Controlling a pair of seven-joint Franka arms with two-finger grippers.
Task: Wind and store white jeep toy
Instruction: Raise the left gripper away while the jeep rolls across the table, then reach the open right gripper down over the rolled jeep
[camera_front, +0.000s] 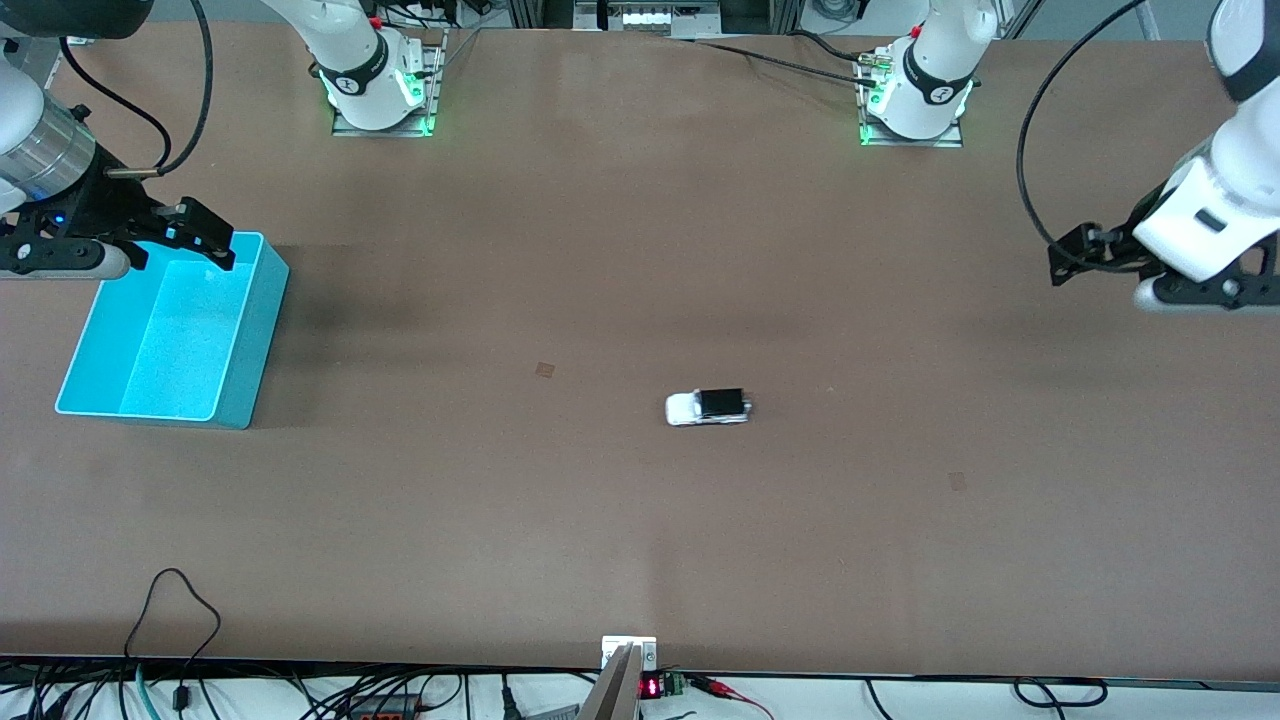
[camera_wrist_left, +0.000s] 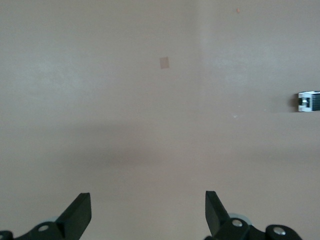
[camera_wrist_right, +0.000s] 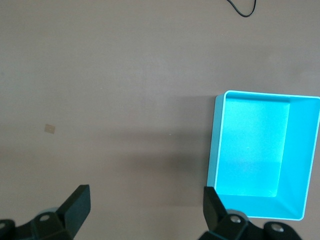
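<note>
The white jeep toy (camera_front: 708, 407), with a black roof panel, sits on its wheels near the middle of the brown table. It also shows at the edge of the left wrist view (camera_wrist_left: 309, 101). The cyan bin (camera_front: 258, 340) stands empty at the right arm's end of the table and shows in the right wrist view (camera_wrist_right: 218, 145). My right gripper (camera_front: 205, 238) is open and empty, over the bin's edge farthest from the front camera (camera_wrist_right: 146, 207). My left gripper (camera_front: 1065, 262) is open and empty, up over bare table at the left arm's end (camera_wrist_left: 148, 210).
Small tape squares lie on the table (camera_front: 545, 369) (camera_front: 957, 481). A black cable loop (camera_front: 172, 600) and a small device (camera_front: 630, 658) sit at the table edge nearest the front camera. Both arm bases (camera_front: 380, 85) (camera_front: 915, 95) stand along the edge farthest from it.
</note>
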